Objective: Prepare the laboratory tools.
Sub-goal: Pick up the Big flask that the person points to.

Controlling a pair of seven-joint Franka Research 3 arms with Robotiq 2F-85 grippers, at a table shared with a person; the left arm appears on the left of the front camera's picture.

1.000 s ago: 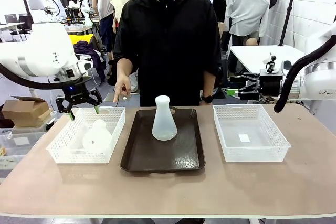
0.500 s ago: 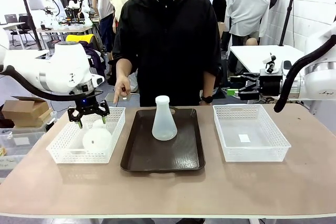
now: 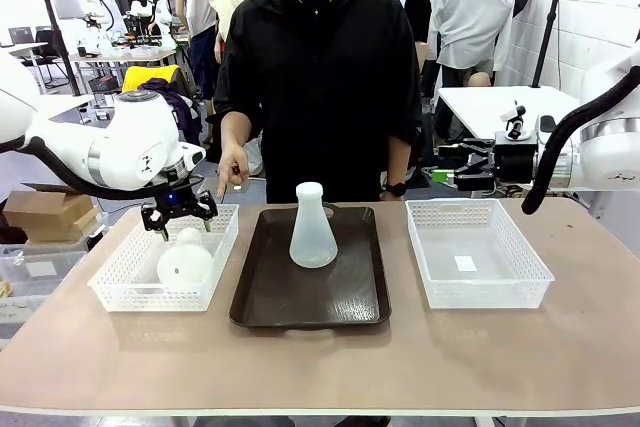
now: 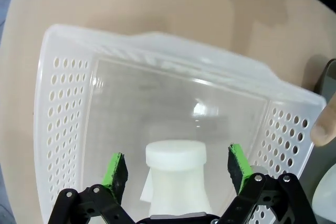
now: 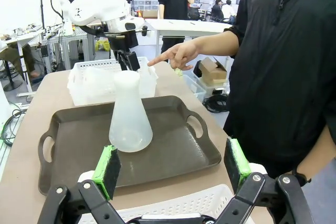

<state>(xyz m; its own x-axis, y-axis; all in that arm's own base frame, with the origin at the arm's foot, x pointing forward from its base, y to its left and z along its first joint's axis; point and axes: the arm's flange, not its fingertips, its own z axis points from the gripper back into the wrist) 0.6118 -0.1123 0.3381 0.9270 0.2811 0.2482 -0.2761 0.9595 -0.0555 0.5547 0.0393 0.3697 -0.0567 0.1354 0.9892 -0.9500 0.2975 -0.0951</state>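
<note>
One flask [image 4: 176, 179], neck between the parted left jaws, untouched

The flask [image 3: 313, 232] at centre frame is frosted, translucent white, smooth and softly matt; the second flask [image 3: 185, 263], centre left, matches it. The left basket [image 3: 140, 295] and right basket [image 3: 490, 292] are perforated white plastic, faintly glossy. The tray [image 3: 300, 302] is dark brown plastic with a dull sheen. The table [image 3: 320, 367] is tan, smooth, matt. The person's top [image 3: 320, 77] is matt black cloth. The left gripper [image 4: 177, 165] has green rubbery pads [image 4: 116, 169].
</note>
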